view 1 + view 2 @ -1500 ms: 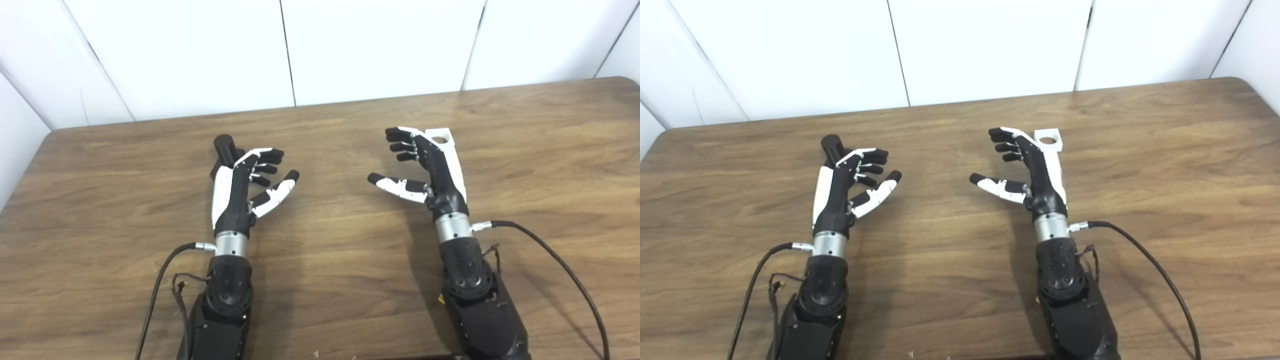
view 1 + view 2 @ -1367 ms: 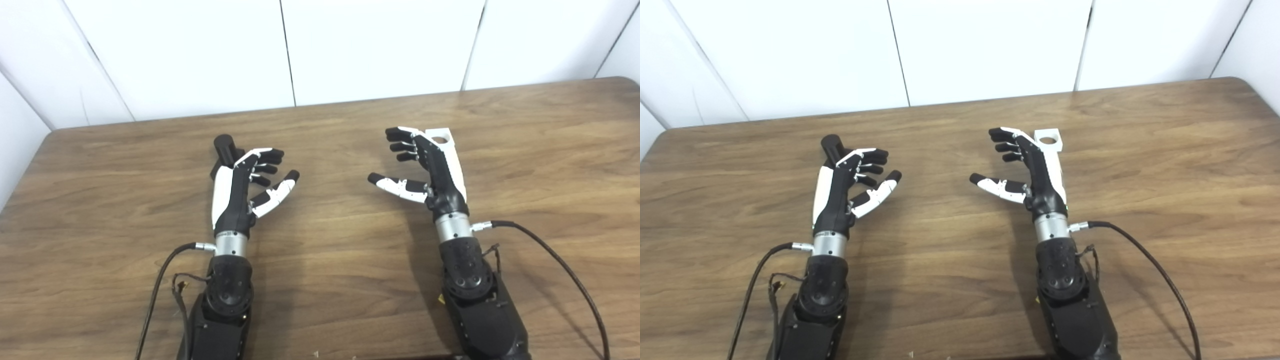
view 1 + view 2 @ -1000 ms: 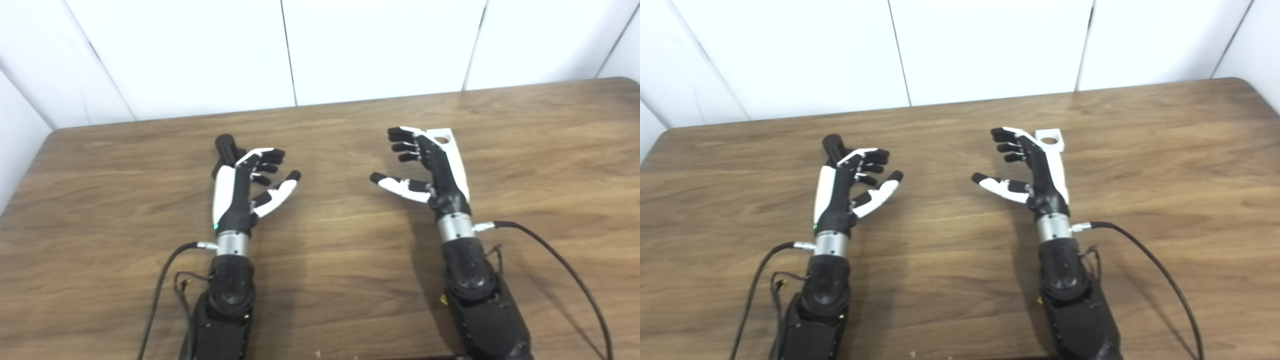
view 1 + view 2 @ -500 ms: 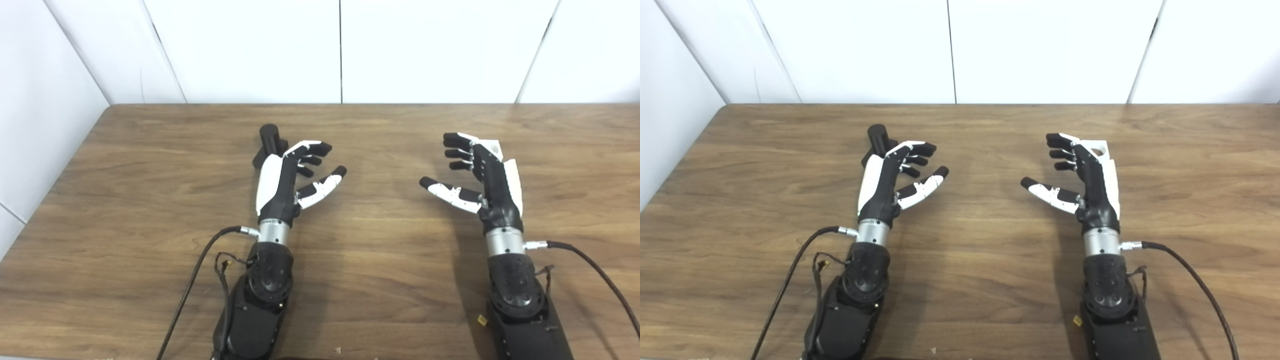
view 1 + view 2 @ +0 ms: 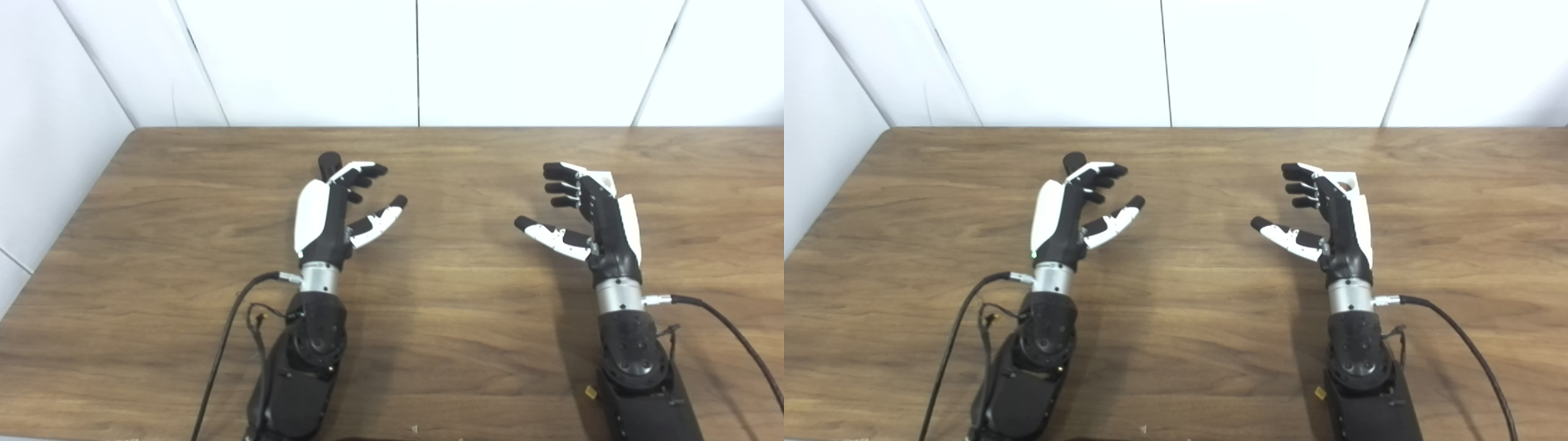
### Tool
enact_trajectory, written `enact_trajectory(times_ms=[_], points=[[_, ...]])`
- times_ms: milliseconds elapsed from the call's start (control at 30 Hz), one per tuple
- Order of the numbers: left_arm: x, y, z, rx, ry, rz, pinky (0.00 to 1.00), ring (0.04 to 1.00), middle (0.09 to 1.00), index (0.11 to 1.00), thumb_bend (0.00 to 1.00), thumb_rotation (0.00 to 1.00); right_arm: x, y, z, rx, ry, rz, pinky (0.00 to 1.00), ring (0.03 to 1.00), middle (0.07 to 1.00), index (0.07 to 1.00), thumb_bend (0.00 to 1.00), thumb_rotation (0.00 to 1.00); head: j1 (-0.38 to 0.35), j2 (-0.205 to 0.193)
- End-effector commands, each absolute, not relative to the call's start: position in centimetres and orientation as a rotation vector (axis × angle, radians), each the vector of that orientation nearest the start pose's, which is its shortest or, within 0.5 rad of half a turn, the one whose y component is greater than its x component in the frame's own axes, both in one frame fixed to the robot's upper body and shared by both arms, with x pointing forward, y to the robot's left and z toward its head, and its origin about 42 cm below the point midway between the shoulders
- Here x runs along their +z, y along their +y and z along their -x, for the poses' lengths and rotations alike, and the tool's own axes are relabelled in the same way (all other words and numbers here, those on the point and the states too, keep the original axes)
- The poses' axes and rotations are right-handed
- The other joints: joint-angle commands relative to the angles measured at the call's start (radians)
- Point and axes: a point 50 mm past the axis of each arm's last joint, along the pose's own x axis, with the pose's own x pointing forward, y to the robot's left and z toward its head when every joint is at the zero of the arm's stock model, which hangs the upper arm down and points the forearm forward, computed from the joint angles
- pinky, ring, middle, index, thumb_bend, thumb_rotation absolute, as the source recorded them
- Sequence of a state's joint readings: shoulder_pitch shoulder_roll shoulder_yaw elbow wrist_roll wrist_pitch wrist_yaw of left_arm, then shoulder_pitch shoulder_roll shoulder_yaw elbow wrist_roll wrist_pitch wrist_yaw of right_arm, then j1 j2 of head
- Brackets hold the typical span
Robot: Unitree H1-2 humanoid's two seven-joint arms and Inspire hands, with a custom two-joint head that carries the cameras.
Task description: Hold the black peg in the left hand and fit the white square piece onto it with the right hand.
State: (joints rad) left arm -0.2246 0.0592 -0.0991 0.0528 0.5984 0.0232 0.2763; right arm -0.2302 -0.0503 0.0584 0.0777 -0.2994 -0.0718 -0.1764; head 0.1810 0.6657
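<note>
Fingers (image 5: 358,177) of left hand (image 5: 331,211) spread, partly hiding black peg (image 5: 329,164).

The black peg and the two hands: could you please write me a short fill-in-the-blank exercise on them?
1. The black peg shows just beyond the fingers of the ____ hand.
2. The white square piece has a round ____ through it.
3. The right hand is ____, holding nothing.

Missing words: left; hole; open
</note>
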Motion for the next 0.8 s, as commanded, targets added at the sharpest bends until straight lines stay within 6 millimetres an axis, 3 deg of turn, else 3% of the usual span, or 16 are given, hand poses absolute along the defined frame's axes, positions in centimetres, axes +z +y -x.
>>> enact_trajectory(times_ms=[0, 300, 567, 700, 767], points=[[18.9, 20.6, -36.1, 0.249, -0.389, -0.659, 0.56, 0.709, 0.724, 0.653, 0.59, 0.35, 17.2, -19.5, -36.2, -0.073, -0.346, 0.313, 0.65, 0.708, 0.743, 0.719, 0.64, 0.0, 0.002, 0.0], [20.1, 23.1, -36.6, 0.333, -0.38, -0.703, 0.61, 0.727, 0.74, 0.663, 0.58, 0.36, 17.3, -19.6, -36.2, -0.08, -0.352, 0.313, 0.62, 0.7, 0.738, 0.711, 0.65, 0.0, 0.001, 0.004], [19.8, 23.8, -37.2, 0.406, -0.364, -0.741, 0.59, 0.723, 0.757, 0.649, 0.6, 0.37, 17.2, -19.8, -36.2, -0.078, -0.347, 0.312, 0.62, 0.691, 0.735, 0.708, 0.65, 0.0, 0.002, 0.003], [19.5, 23.4, -37.1, 0.453, -0.359, -0.766, 0.66, 0.802, 0.832, 0.706, 0.62, 0.4, 17.2, -19.9, -36.3, -0.076, -0.348, 0.319, 0.63, 0.701, 0.741, 0.716, 0.64, 0.01, 0.002, 0.001], [19.4, 23.3, -37.1, 0.476, -0.343, -0.793, 0.73, 0.879, 0.903, 0.77, 0.67, 0.44, 17.2, -19.9, -36.3, -0.076, -0.353, 0.322, 0.61, 0.689, 0.738, 0.713, 0.64, 0.0, 0.001, 0.001]])
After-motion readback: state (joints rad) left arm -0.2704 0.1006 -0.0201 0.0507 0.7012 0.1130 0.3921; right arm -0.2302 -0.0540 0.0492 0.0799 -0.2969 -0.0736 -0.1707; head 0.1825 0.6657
